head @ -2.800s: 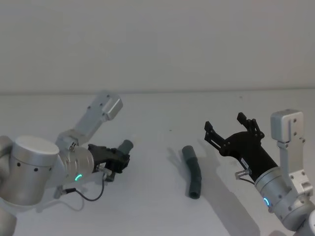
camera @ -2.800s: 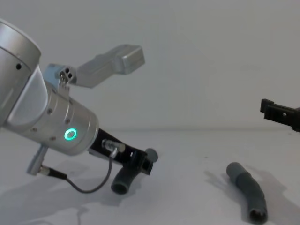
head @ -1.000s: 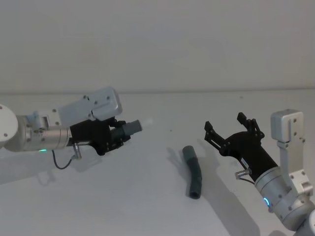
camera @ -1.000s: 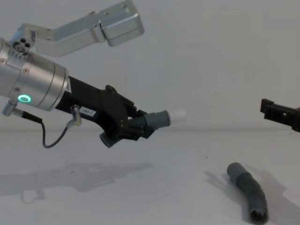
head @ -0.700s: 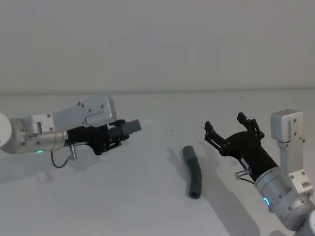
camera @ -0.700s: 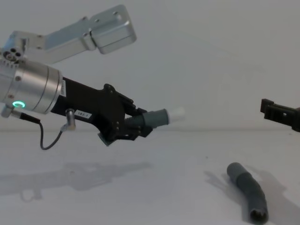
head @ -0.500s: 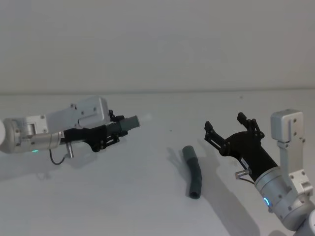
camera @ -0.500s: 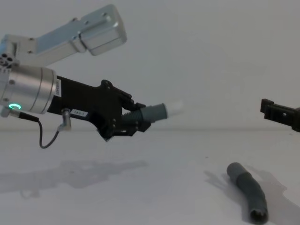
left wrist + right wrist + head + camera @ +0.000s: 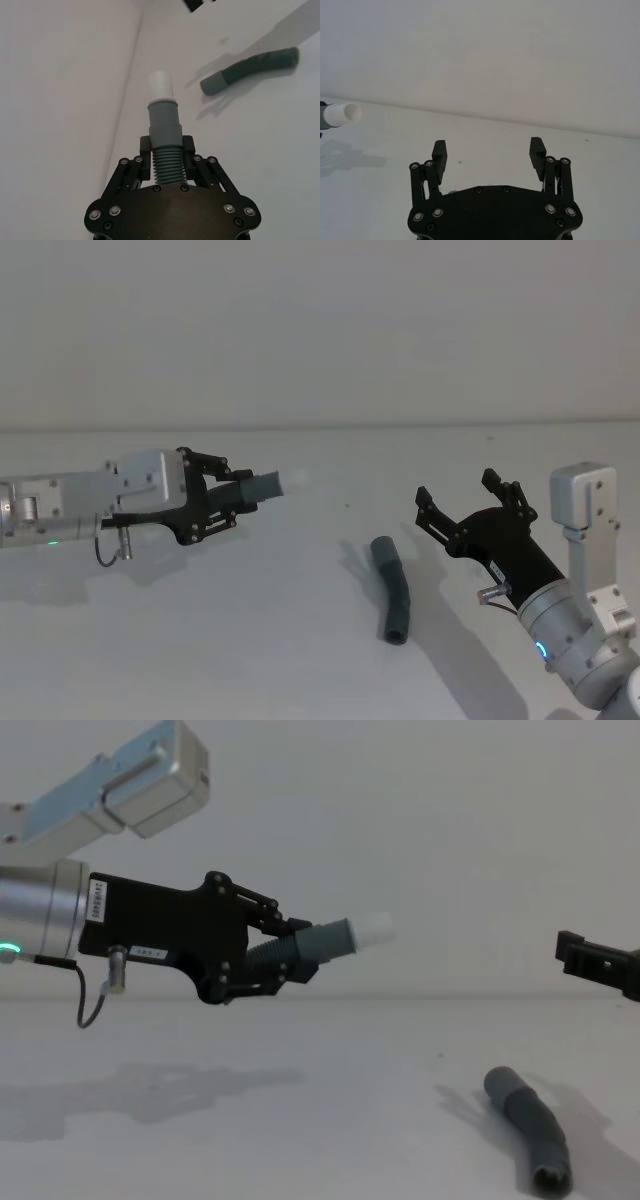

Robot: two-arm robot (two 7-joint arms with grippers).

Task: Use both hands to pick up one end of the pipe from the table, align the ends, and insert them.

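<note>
Two pipe pieces are showing in my head view. My left gripper [image 9: 236, 502] is pinching the held piece [image 9: 262, 485] by its ribbed section, raised over the left of the table [image 9: 300, 660], with the cuff pointing right. The loose piece [image 9: 393, 590] is lying on the table near the middle, well apart from it. My right gripper [image 9: 457, 490] is hovering to its right, fingers spread and empty.

In the left wrist view the white tip [image 9: 161, 82] is pointing away, and the ribbed rear is disappearing behind the gripper body.

The right wrist view is cutting the held piece off at the frame edge.

In the chest view the right gripper is cropped at the right edge, so I cannot judge its spread there.
</note>
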